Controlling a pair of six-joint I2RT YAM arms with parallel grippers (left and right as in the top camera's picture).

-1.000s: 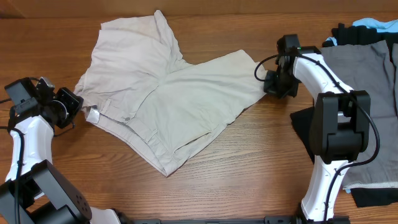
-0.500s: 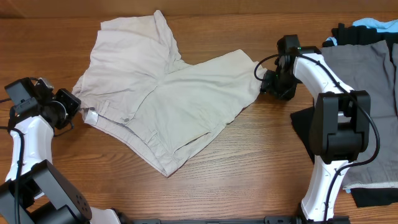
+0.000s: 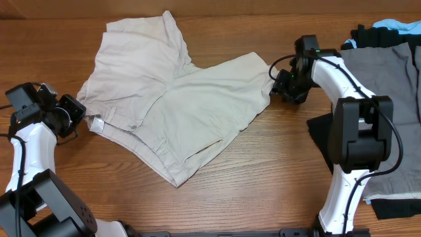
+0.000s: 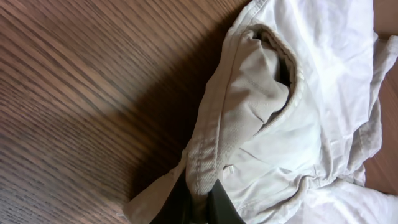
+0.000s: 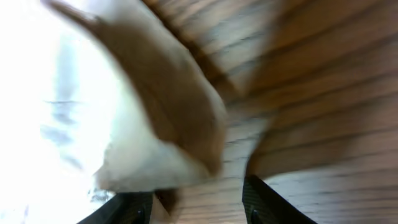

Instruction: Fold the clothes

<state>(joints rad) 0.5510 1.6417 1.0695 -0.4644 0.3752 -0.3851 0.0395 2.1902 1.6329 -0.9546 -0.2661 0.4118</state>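
The beige shorts (image 3: 168, 99) lie spread on the wooden table, waistband to the lower left, one leg reaching right. My left gripper (image 3: 80, 112) is shut on the waistband edge at the shorts' left corner; the left wrist view shows the fabric seam (image 4: 205, 168) pinched between the fingers (image 4: 199, 208). My right gripper (image 3: 276, 82) is open at the right leg's hem. In the blurred right wrist view its fingers (image 5: 196, 208) straddle the table with the hem corner (image 5: 155, 155) just ahead of them.
Grey shorts (image 3: 385, 99) and a black garment (image 3: 325, 135) lie at the right, behind the right arm. A light blue cloth (image 3: 395, 26) shows at the top right corner.
My right gripper has moved a little left toward the hem of the right leg. The left gripper and the shorts have hardly moved.
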